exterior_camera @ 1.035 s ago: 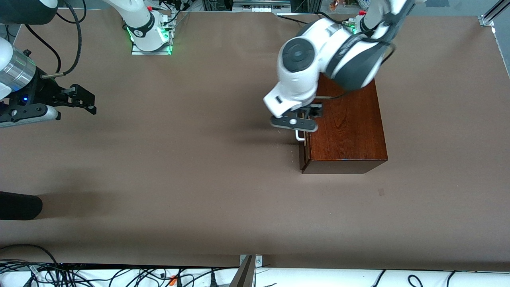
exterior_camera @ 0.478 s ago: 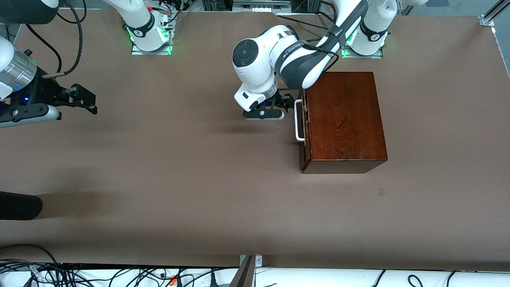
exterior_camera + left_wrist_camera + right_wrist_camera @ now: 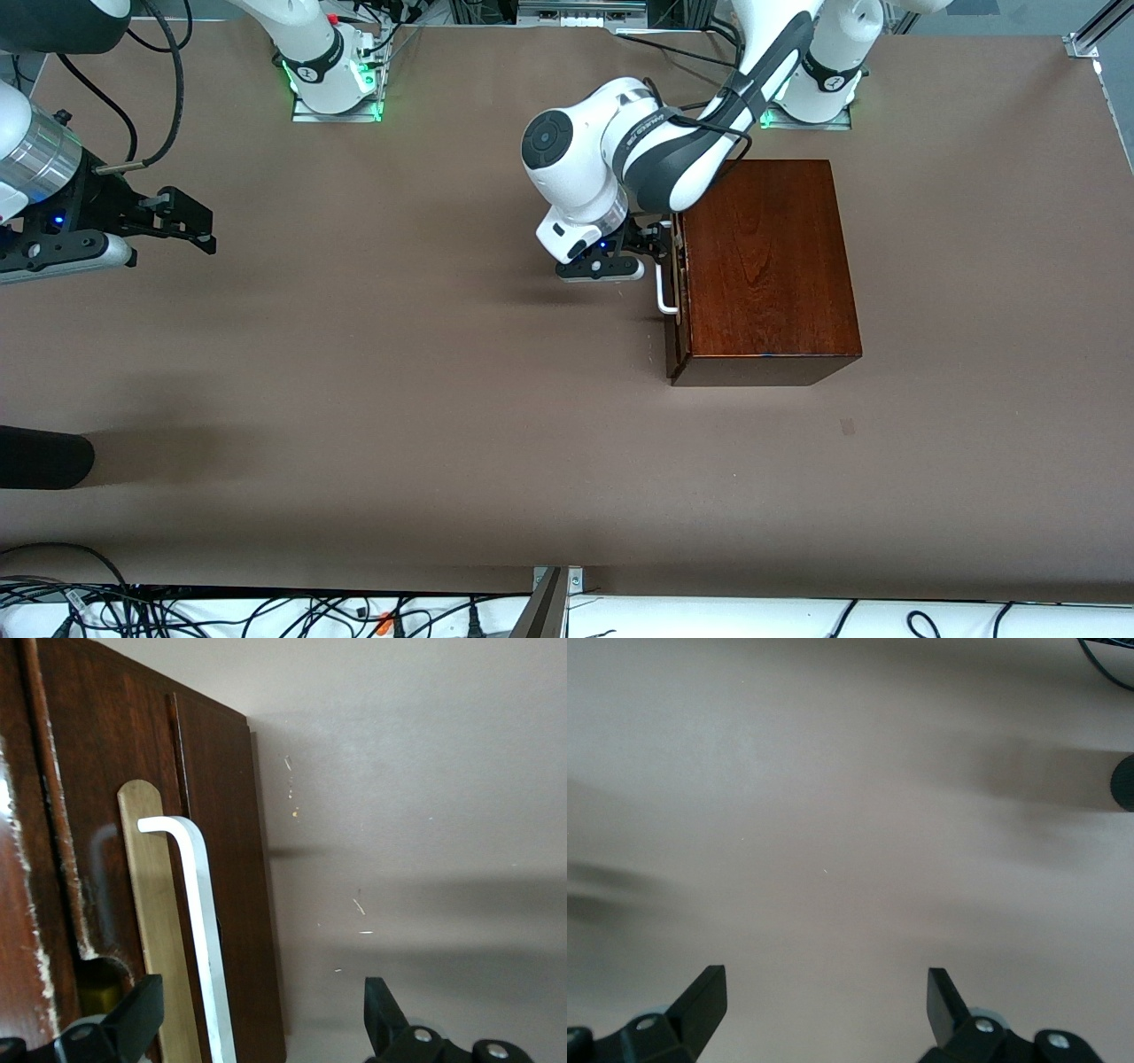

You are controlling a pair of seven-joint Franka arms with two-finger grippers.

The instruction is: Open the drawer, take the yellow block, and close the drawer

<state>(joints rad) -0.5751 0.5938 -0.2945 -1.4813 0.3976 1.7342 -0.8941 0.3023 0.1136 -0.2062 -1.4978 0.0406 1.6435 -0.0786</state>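
Note:
The dark reddish-brown wooden box stands toward the left arm's end of the table. Its drawer faces the right arm's end and is pushed in. The white bar handle sticks out from the drawer front. My left gripper is open, level with the handle. In the left wrist view the handle runs between the fingers of the left gripper, untouched. A dull yellow patch shows in a notch of the drawer front; I cannot tell whether it is the yellow block. My right gripper waits open at its end of the table.
A black object lies at the table's edge at the right arm's end, nearer to the front camera. Cables run along the near edge. The right wrist view shows bare brown table under the right gripper.
My left arm has come down from over the box to in front of the drawer, then moved in until its open fingers straddle the handle. The right arm has not moved.

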